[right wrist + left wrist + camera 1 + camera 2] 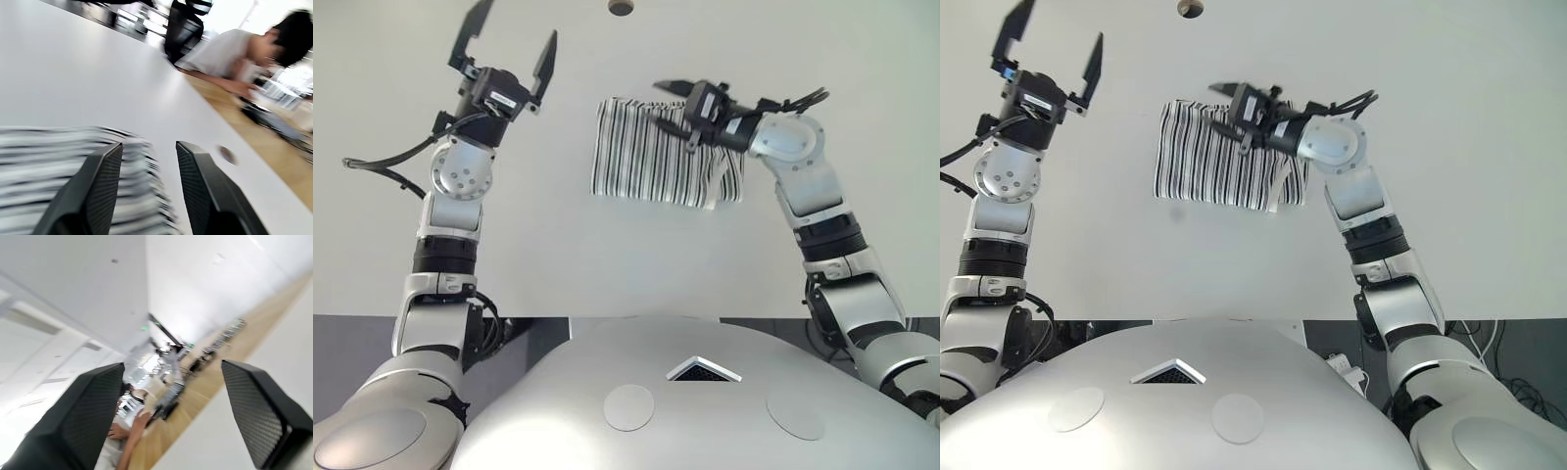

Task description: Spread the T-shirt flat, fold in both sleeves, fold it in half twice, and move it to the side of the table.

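Note:
The T-shirt, white with dark stripes, lies folded into a small rectangle on the white table, toward the far middle. My right gripper hovers over the shirt's far right part, pointing left, open with nothing between its fingers. The striped cloth lies just below them in the right wrist view. My left gripper is raised well to the left of the shirt, open wide and empty, its fingers pointing away from the table.
A small round hole sits in the tabletop beyond the shirt. The table's front edge runs close to me. Bare tabletop lies on either side of the shirt and in front of it.

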### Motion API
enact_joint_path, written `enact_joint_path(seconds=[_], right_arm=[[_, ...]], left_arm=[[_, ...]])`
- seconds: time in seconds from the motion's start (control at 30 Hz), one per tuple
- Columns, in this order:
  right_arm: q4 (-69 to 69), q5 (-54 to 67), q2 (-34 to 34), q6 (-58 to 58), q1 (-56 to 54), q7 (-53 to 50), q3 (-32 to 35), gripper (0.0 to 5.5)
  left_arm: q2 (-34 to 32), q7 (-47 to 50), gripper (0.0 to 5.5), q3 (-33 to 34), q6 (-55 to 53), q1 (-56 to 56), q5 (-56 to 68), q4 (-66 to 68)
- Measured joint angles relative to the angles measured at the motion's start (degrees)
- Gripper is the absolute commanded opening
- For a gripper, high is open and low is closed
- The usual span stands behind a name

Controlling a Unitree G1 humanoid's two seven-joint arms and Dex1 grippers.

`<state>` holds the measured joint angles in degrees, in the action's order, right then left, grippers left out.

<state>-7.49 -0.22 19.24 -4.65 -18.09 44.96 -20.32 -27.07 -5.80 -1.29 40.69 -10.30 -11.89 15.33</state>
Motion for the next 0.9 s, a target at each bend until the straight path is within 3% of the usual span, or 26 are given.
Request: enact_joint_path(seconds=[0.2, 0.4, 0.5, 0.6, 0.67, 0.9], right_arm=[[-13.45, -2.13, 0.48, -2.33, -2.69, 4.28, -2.18, 2.05], [-41.07, -2.33, -0.22, -7.69, -15.67, 3.32, 0.71, 2.05], [-54.94, -0.83, 0.44, -6.69, -21.70, -0.09, 6.12, 2.05], [-65.28, 2.82, 6.74, -1.20, -23.93, -12.69, 15.48, 2.05], [-68.07, 4.96, 11.39, 0.34, -22.46, -19.48, 20.93, 2.05], [-68.59, 7.74, 15.75, -1.07, -16.88, -26.60, 31.52, 2.05]], left_arm=[[1.73, 1.49, 3.65, 2.14, -0.39, 1.29, 0.00, -5.21], [2.37, 1.47, 3.65, 2.05, -1.52, 3.22, -1.90, -7.51], [2.40, 1.48, 3.65, 2.05, -2.16, 3.91, -2.43, -8.54], [2.50, 1.77, 3.65, 2.11, -2.91, 5.64, -4.25, -8.89], [2.69, 1.92, 3.65, 2.13, -3.01, 6.20, -4.47, -9.33], [2.74, 2.24, 3.65, 2.44, -3.97, 7.16, -4.61, -10.02]])
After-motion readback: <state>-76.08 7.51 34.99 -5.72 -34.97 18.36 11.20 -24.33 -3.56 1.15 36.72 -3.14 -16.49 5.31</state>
